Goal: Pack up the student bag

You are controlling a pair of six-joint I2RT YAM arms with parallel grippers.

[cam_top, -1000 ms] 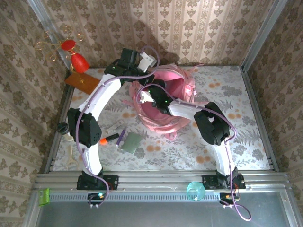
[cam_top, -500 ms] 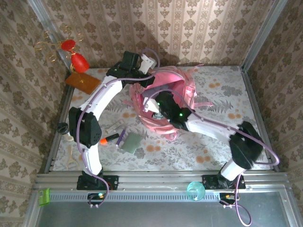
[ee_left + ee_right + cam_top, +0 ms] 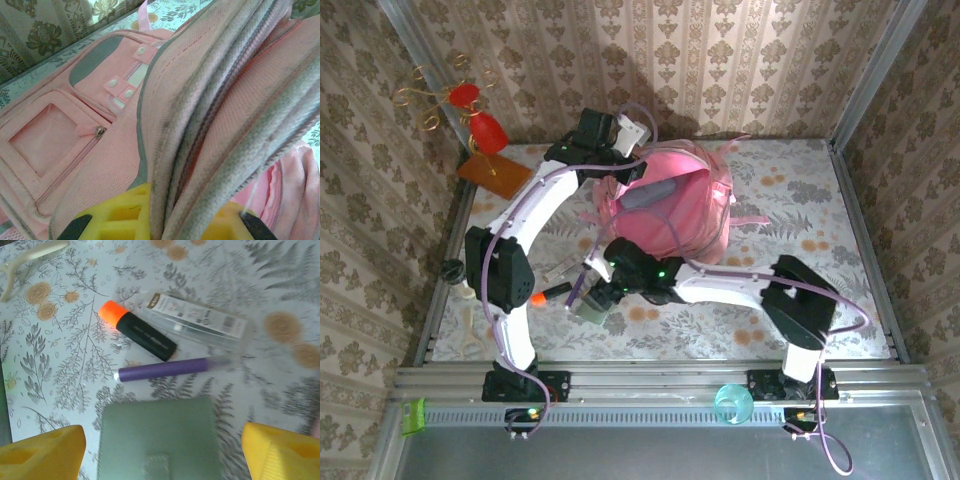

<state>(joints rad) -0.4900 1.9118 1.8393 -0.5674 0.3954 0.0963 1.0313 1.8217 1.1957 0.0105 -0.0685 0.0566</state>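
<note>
The student bag sits at the far middle of the table, its rim pinched tight in the left gripper. And the right gripper has swung out of the bag to the near-left clutter, fingers wide but narrowing, empty, above the green case. That looks like the next item to pack.

Beige damask-striped wallpaper covers the far, left and right walls. The table wears a pale fern-and-flower cloth; an aluminium rail runs along its near edge.
</note>
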